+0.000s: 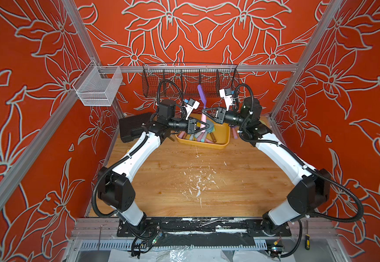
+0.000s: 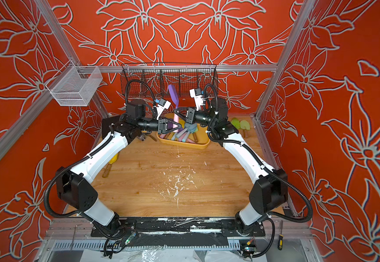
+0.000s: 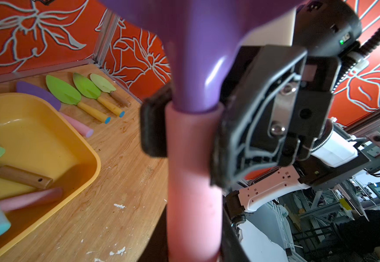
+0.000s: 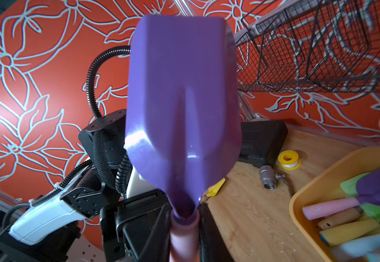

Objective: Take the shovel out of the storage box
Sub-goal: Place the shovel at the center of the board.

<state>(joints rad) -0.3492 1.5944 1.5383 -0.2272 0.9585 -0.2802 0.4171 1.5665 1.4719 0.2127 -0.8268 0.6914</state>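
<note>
The purple shovel (image 1: pixel 201 94) stood upright in the air over the middle of the table's (image 1: pixel 184 172) far edge. It was above the storage box (image 1: pixel 201 145), with its lower end hidden. The lift-out looked essentially done. What remained, I judged, was settling it in 1 hand and setting it down outside the box.

The left hand (image 1: pixel 206 127) appeared closed on the lower handle. The right hand (image 1: pixel 204 111) sat narrow around the handle's top, just under the blade; whether it pressed or merely flanked, I could not tell.

The blade was glossy, smooth and square-tipped, with a raised centre rib. The handle was a matte, soft-looking pink cylinder. The box was smooth yellow-orange plastic, shallow and round-cornered, and held more pastel-handled shovels (image 1: pixel 203 136). 3 green shovels (image 3: pixel 87 89) lay near the table's far right corner. The table was wood-grain, flecked white.
</note>
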